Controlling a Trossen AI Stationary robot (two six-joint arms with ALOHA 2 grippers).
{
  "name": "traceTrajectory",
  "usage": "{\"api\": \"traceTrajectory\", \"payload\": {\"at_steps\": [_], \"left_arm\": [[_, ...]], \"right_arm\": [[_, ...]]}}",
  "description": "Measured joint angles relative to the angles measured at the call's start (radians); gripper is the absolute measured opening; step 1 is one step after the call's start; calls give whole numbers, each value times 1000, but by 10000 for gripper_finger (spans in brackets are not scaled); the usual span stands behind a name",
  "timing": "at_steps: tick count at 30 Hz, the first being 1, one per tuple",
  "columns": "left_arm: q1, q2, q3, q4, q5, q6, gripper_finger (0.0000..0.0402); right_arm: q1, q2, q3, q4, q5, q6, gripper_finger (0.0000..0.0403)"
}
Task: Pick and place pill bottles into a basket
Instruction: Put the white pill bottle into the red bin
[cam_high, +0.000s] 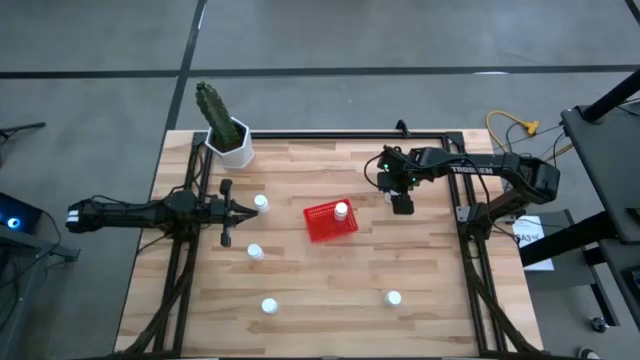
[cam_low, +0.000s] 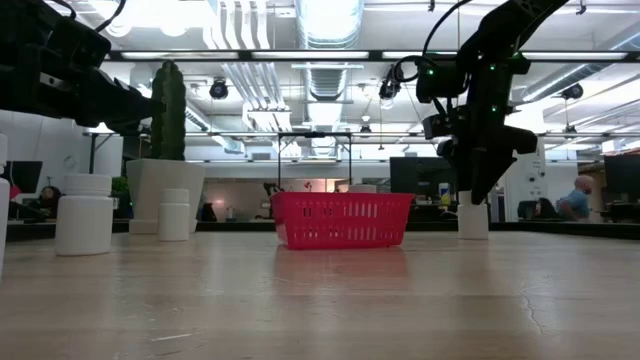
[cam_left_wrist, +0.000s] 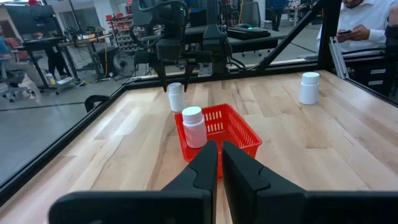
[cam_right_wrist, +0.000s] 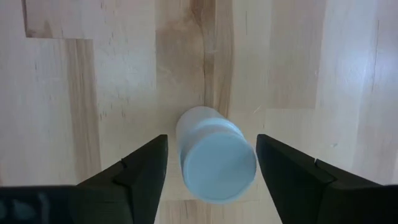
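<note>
My right gripper is open and points down over a small white pill bottle that stands on the table right of the red basket. Its fingers stand on either side of the cap with gaps showing. One bottle is in the basket. My left gripper is shut and empty, level above the table's left part, beside another standing bottle. Three more bottles stand on the table toward the near edge.
A white hexagonal pot with a green cactus stands at the table's far left corner. Black frame rails run along the table's left, right and far sides. People show in the room beyond the table.
</note>
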Motion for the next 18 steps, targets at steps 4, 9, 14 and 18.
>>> {"api": "traceTrajectory", "payload": {"at_steps": [4, 9, 14, 18], "left_arm": [[0, 0, 0, 0, 0, 0, 5], [0, 0, 0, 0, 0, 0, 5], [0, 0, 0, 0, 0, 0, 5], [0, 0, 0, 0, 0, 0, 5]], "right_arm": [[0, 0, 0, -1, 3, 0, 205], [0, 0, 1, -2, 3, 3, 157], [0, -1, 1, -6, 3, 6, 147], [0, -6, 10, -26, 2, 13, 147]]}}
